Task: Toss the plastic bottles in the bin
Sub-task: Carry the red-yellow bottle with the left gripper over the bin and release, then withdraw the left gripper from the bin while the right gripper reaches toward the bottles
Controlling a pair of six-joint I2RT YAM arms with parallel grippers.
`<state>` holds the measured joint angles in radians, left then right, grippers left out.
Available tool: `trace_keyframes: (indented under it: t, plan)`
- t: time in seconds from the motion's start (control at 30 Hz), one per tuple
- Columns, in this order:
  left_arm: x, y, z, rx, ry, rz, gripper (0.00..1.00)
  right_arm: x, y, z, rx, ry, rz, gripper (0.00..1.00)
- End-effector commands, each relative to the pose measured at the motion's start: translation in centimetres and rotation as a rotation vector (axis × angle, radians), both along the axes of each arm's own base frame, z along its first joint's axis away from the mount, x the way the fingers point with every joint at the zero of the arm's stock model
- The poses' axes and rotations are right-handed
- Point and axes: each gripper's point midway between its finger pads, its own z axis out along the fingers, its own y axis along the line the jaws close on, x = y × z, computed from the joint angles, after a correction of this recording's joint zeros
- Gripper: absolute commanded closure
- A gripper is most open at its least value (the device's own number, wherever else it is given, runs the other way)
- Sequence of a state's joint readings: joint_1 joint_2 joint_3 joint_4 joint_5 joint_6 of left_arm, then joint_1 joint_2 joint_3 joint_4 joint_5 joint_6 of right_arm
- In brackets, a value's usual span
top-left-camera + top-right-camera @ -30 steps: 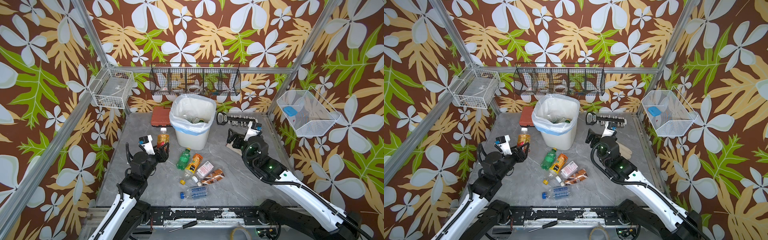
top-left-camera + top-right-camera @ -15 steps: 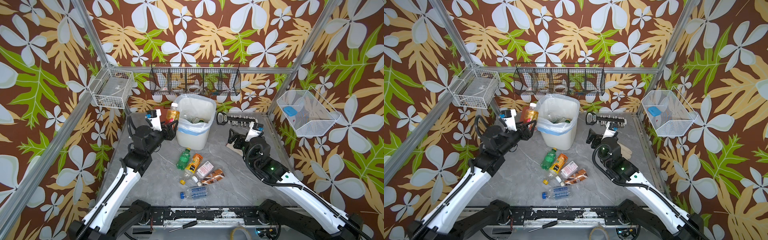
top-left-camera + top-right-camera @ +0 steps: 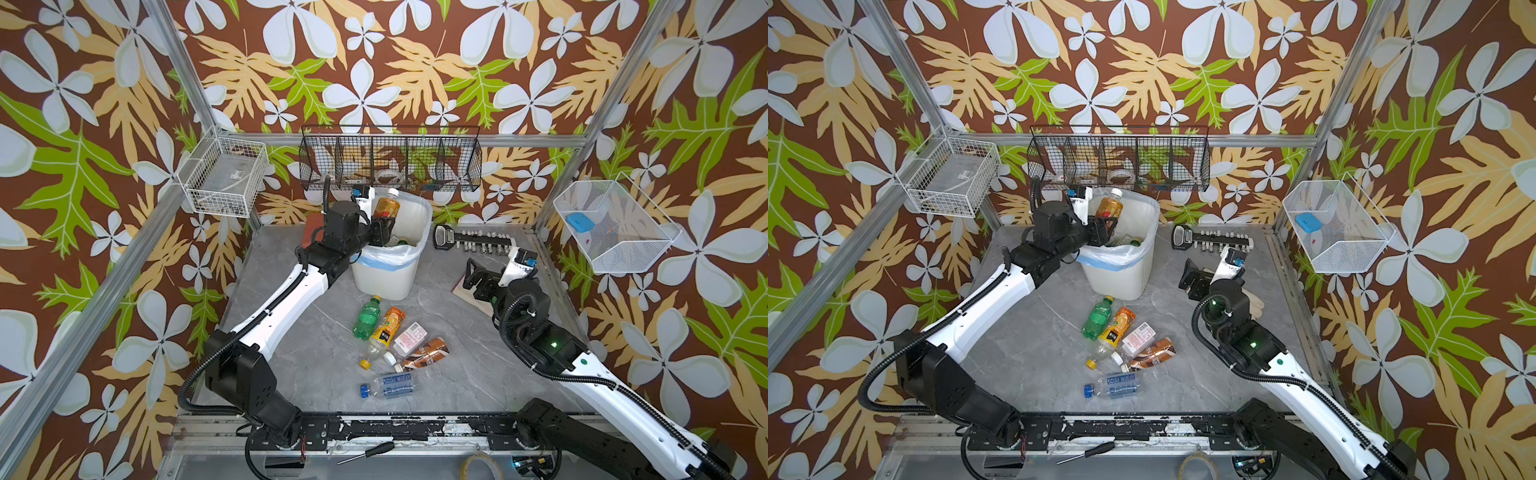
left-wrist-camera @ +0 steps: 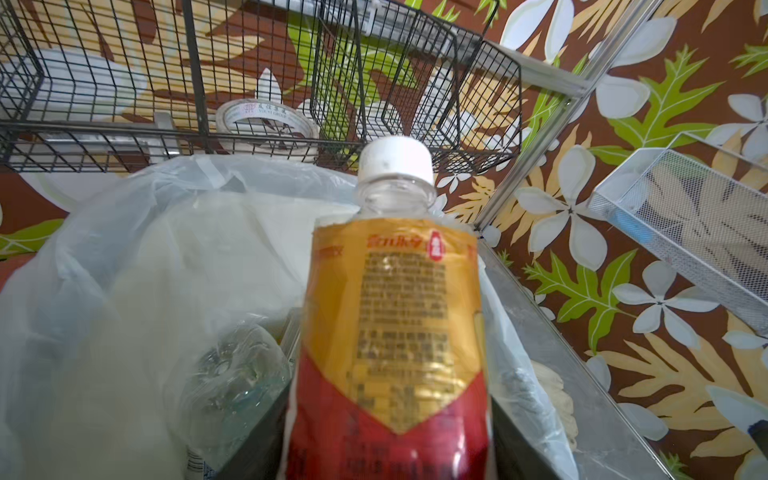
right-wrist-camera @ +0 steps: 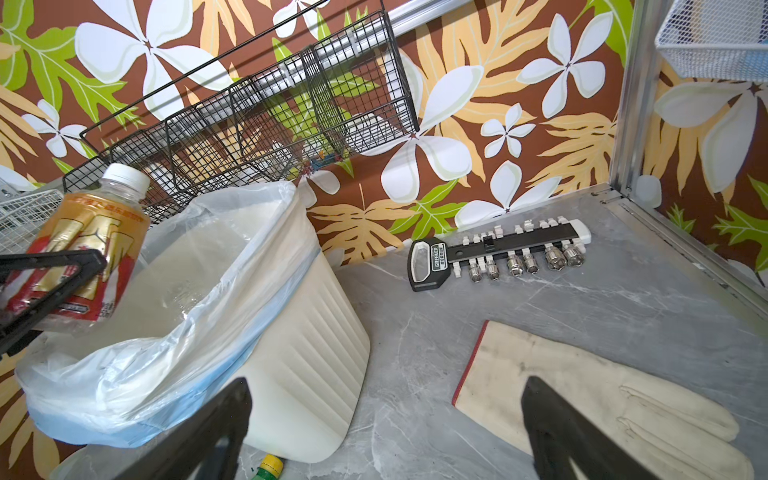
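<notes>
My left gripper (image 3: 383,225) (image 3: 1106,226) (image 4: 386,436) is shut on an orange-and-red-labelled plastic bottle (image 3: 386,205) (image 3: 1109,208) (image 4: 395,311) (image 5: 83,249) with a white cap. It holds the bottle tilted over the near-left rim of the white bin (image 3: 386,278) (image 3: 1121,278) (image 5: 316,353). Inside the bag-lined bin lies a clear bottle (image 4: 232,374). Several bottles lie on the floor in front of the bin: green (image 3: 365,318), orange-labelled (image 3: 386,328), pink-labelled (image 3: 409,338), brown (image 3: 426,353), and blue-capped soda water (image 3: 390,384). To the bin's right, my right gripper (image 3: 478,279) (image 3: 1194,278) (image 5: 386,386) hangs open and empty.
A beige glove (image 5: 582,395) (image 3: 1252,303) lies under the right gripper. A socket rail (image 3: 473,239) (image 5: 498,253) lies by the back wall. A black wire basket (image 3: 390,166) hangs just behind the bin. White wire baskets (image 3: 224,178) (image 3: 611,224) hang on both side walls.
My left arm has carried the orange-labelled bottle from the left of the bin up and over its rim. The right arm has barely moved.
</notes>
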<state>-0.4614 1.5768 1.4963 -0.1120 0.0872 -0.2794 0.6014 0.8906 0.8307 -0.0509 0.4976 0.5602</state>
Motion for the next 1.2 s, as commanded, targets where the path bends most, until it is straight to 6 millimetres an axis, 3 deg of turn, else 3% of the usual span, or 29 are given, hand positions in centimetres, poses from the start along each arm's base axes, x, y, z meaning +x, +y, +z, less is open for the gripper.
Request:
trace_keyframes:
  t: [0.0, 0.2, 0.3, 0.43, 0.6, 0.7, 0.8, 0.9, 1.0, 1.1, 1.17]
  plan:
    - [0.5, 0.1, -0.1, 0.016, -0.004, 0.015, 0.44, -0.1, -0.5, -0.1, -0.009, -0.004, -0.022, 0.0]
    - [0.8, -0.5, -0.6, 0.006, 0.015, 0.001, 0.4, 0.1, -0.4, 0.2, -0.024, -0.002, -0.022, 0.0]
    - [0.6, -0.6, -0.1, -0.002, 0.007, -0.01, 0.12, 0.1, -0.3, -0.1, -0.017, 0.0, -0.019, 0.0]
    - [-0.2, -0.2, 2.1, -0.021, -0.042, -0.015, 0.0, 0.1, -0.3, -0.2, -0.021, 0.005, -0.02, 0.0]
    - [-2.8, 1.2, 6.3, -0.077, -0.169, -0.008, 0.0, 0.1, -0.1, -0.6, -0.004, 0.009, -0.01, 0.0]
    - [-5.7, 3.3, 7.1, -0.114, -0.249, 0.027, 0.0, 0.3, 0.4, -1.1, 0.016, 0.018, 0.007, 0.0]
    - [-9.2, 6.0, 4.3, -0.16, -0.284, 0.081, 0.0, 0.7, 1.4, -2.2, 0.02, 0.061, 0.042, 0.0]
    - [-12.0, 8.4, -1.8, -0.162, -0.243, 0.135, 0.0, 0.8, 2.0, -4.0, 0.035, 0.112, 0.056, 0.0]
    - [-13.5, 10.2, -6.4, -0.147, -0.15, 0.195, 0.0, 0.7, 2.3, -5.3, 0.054, 0.145, 0.07, 0.0]
    - [-14.3, 10.9, -8.8, -0.136, -0.096, 0.215, 0.0, 0.7, 2.7, -6.3, 0.058, 0.19, 0.081, 0.0]
    - [-14.4, 11.3, -9.0, -0.136, -0.093, 0.236, 0.0, 0.6, 3.3, -7.3, 0.061, 0.23, 0.103, 0.0]
